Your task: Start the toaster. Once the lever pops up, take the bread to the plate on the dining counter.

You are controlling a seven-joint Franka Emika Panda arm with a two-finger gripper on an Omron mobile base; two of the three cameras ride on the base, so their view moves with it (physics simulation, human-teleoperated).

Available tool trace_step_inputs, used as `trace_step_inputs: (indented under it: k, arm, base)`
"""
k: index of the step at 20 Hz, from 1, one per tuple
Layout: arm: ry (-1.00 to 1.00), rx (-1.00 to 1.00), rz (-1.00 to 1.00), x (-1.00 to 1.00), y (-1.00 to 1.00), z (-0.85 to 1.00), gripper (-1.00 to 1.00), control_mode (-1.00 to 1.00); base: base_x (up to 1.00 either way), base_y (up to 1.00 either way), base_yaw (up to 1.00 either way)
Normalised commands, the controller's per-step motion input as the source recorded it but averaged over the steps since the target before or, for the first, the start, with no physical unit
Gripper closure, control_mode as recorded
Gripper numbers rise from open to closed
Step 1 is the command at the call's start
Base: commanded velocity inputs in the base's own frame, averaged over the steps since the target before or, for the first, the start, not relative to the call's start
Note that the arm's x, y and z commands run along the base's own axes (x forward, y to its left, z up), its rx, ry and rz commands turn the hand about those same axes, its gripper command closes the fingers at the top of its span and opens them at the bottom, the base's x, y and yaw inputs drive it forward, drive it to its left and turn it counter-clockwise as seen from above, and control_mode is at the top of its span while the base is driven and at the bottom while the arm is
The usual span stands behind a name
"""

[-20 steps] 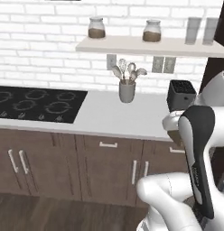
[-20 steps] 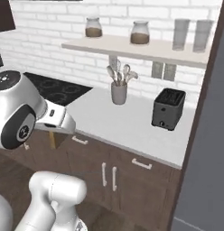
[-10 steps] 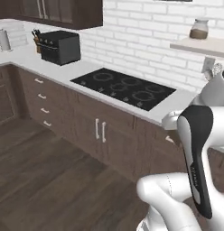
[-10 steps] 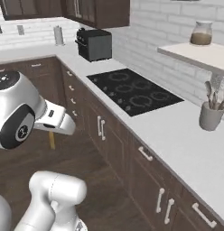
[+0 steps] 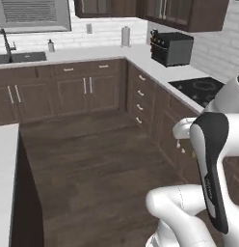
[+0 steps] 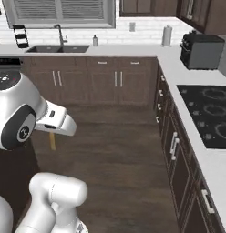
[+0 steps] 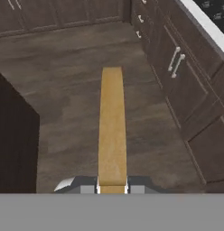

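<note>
My gripper (image 7: 112,187) is shut on the bread (image 7: 112,126), a tan slice seen edge-on that reaches away from the fingers over the dark wood floor. From the right base camera, the bread (image 6: 52,142) hangs as a small yellow strip below the white hand, with the gripper (image 6: 53,134) just above it. The dining counter (image 5: 5,159) shows as a white top with a dark brown side at the lower left, and its dark base (image 7: 14,140) stands to the left of the bread. The toaster and the plate are out of view.
An L-shaped run of brown cabinets with a white top lines the back and right. On it are a black boxy appliance (image 5: 172,48), a cooktop (image 6: 210,113) and a sink (image 6: 55,48). Open wood floor (image 5: 92,159) lies between cabinets and island.
The whole picture has swung left as the base turns: the brick-wall worktop and toaster have left view, the corner cabinets and sink have come in. The bread stays in the shut gripper.
</note>
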Motion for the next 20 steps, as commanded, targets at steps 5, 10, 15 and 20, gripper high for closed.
trace_step_inputs:
  k: [5,10,15,20]
  arm:
    - [0.00,0.00,0.00,0.00,0.00,0.00,1.00,1.00]
    - [0.00,0.00,0.00,0.00,0.00,0.00,1.00,1.00]
    - [0.00,0.00,0.00,0.00,0.00,0.00,1.00,1.00]
    - [0.00,0.00,0.00,0.00,0.00,0.00,1.00,1.00]
  base:
    - [-0.26,0.00,0.83]
    - [-0.26,0.00,0.77]
    - [-0.27,0.00,0.71]
    - [-0.17,0.00,0.68]
